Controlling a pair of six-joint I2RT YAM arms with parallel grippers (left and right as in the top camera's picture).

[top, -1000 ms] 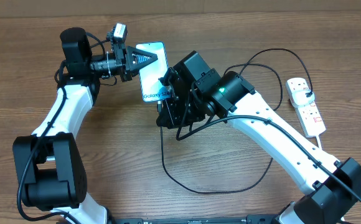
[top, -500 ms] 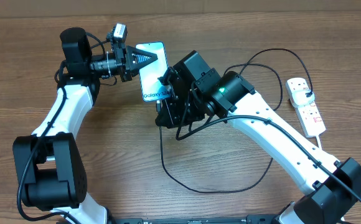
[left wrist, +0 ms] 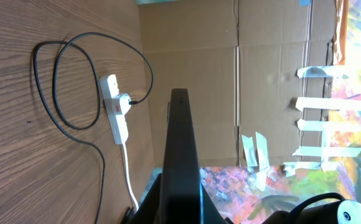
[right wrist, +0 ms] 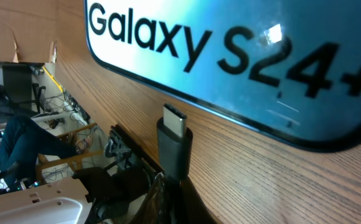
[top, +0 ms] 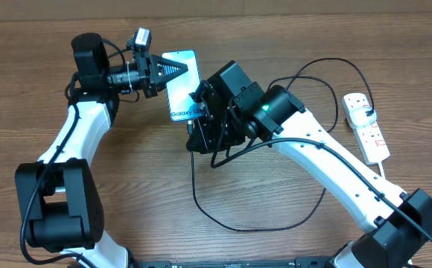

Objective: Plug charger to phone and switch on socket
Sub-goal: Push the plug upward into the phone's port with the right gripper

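Note:
The phone (top: 184,88), with a lit blue screen reading "Galaxy S24+", is held on edge by my left gripper (top: 176,71), which is shut on it. In the left wrist view the phone (left wrist: 180,149) shows edge-on between the fingers (left wrist: 180,208). My right gripper (top: 199,132) is shut on the charger's plug tip (right wrist: 175,138), which points at the phone's bottom edge (right wrist: 230,62) with a small gap. The black charger cable (top: 223,219) loops across the table to a white adapter (top: 362,112) in the socket strip (top: 370,134).
The wooden table (top: 141,186) carries the cable loops in the middle and right. The strip's white cord (left wrist: 128,177) runs off toward the table edge. Cardboard walls (left wrist: 193,50) stand behind the table.

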